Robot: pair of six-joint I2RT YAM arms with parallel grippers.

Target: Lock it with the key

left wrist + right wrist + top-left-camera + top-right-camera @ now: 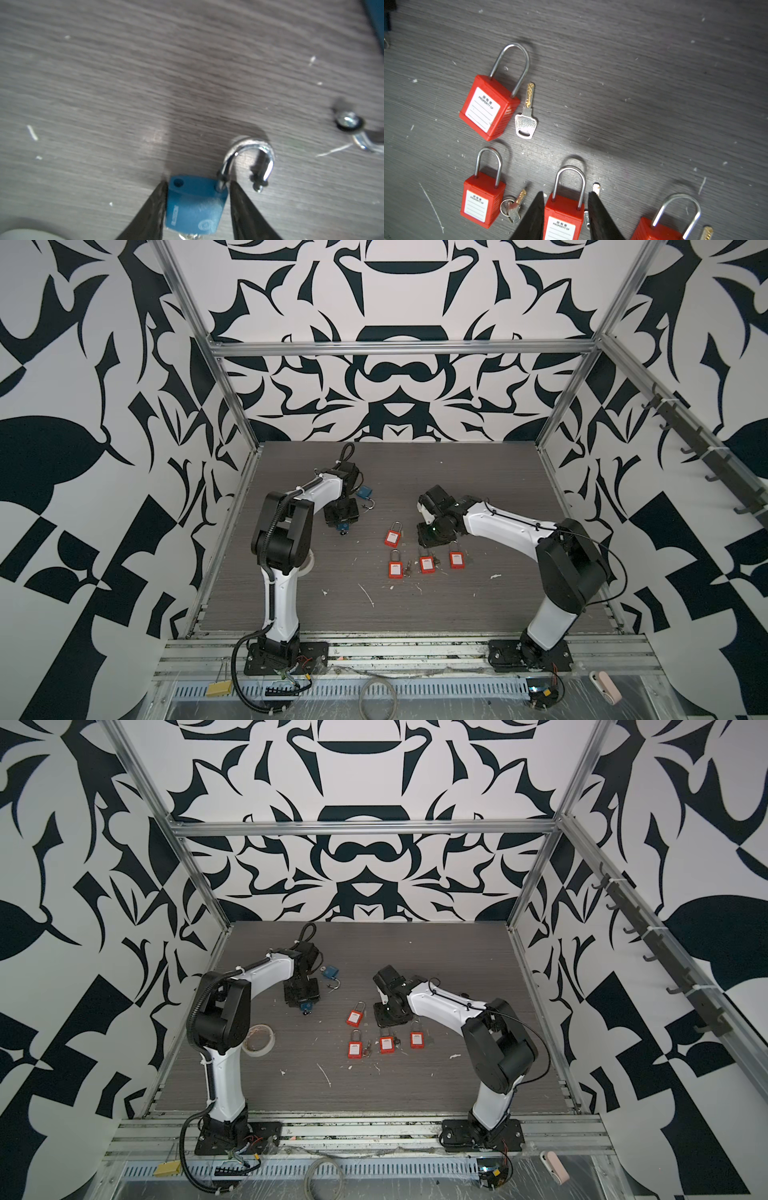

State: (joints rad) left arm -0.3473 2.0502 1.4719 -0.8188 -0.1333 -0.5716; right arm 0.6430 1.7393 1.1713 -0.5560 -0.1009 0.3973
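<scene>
Both top views high up, looking down on the same table (457, 614), left wrist view close over the blue padlock (195, 207), right wrist view close over 4 red padlocks (483, 108)

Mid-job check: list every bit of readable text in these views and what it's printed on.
"所有者 PROPERTY OF": white label, red padlock with the tall shackle.
"所有者 PROPERTY OF": white label, short red padlock beside the ringed keys.
"所有者 PROPERTY OF": white label, middle red padlock between the right gripper's fingers.
Blue padlock: raised side lettering and round emblem, too blurred to read.
In both top views: labels too small.
</scene>
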